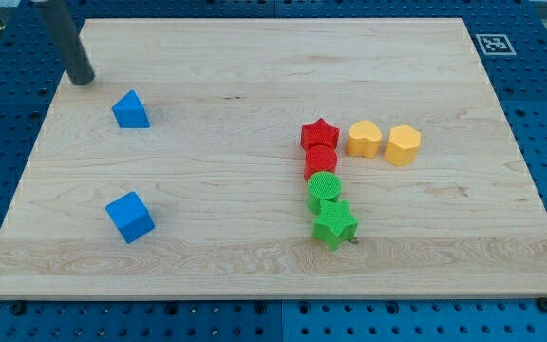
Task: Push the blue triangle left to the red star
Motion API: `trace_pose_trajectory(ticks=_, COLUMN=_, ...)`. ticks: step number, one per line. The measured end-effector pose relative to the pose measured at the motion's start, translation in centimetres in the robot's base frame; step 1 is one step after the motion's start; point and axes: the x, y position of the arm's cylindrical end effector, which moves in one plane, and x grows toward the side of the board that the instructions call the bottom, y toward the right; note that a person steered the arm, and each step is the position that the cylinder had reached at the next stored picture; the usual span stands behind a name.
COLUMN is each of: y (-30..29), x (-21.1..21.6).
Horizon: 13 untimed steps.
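Note:
The blue triangle (131,110) lies at the board's upper left. The red star (320,134) stands right of the board's middle, at the top of a column of blocks. My tip (83,78) is at the upper left of the board, up and to the left of the blue triangle, a short gap away and not touching it. The red star is far to the right of both.
A blue cube (129,216) lies at the lower left. Below the red star sit a red round block (320,160), a green round block (324,190) and a green star (334,225). A yellow heart-like block (364,139) and a yellow hexagon (403,144) lie right of the star.

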Motion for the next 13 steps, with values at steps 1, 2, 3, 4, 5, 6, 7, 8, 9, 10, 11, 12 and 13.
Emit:
trace_pose_trajectory(ticks=1, y=2.6, x=2.2)
trace_pose_trajectory(ticks=2, y=4.3, x=3.9)
trace_pose_trajectory(ticks=3, y=4.3, x=4.0)
trace_pose_trajectory(ticks=4, y=4.3, x=4.1)
trace_pose_trajectory(ticks=5, y=4.3, x=4.3)
trace_pose_trajectory(ticks=6, y=4.3, x=4.5)
trace_pose_trajectory(ticks=7, y=4.6, x=5.3)
trace_pose_trajectory(ticks=8, y=6.0, x=6.0)
trace_pose_trajectory(ticks=9, y=7.8, x=6.0)
trace_pose_trajectory(ticks=10, y=9.4, x=6.1)
trace_pose_trajectory(ticks=11, y=10.8, x=6.1)
trace_pose_trajectory(ticks=12, y=11.4, x=6.1)
trace_pose_trajectory(ticks=13, y=11.5, x=6.1)
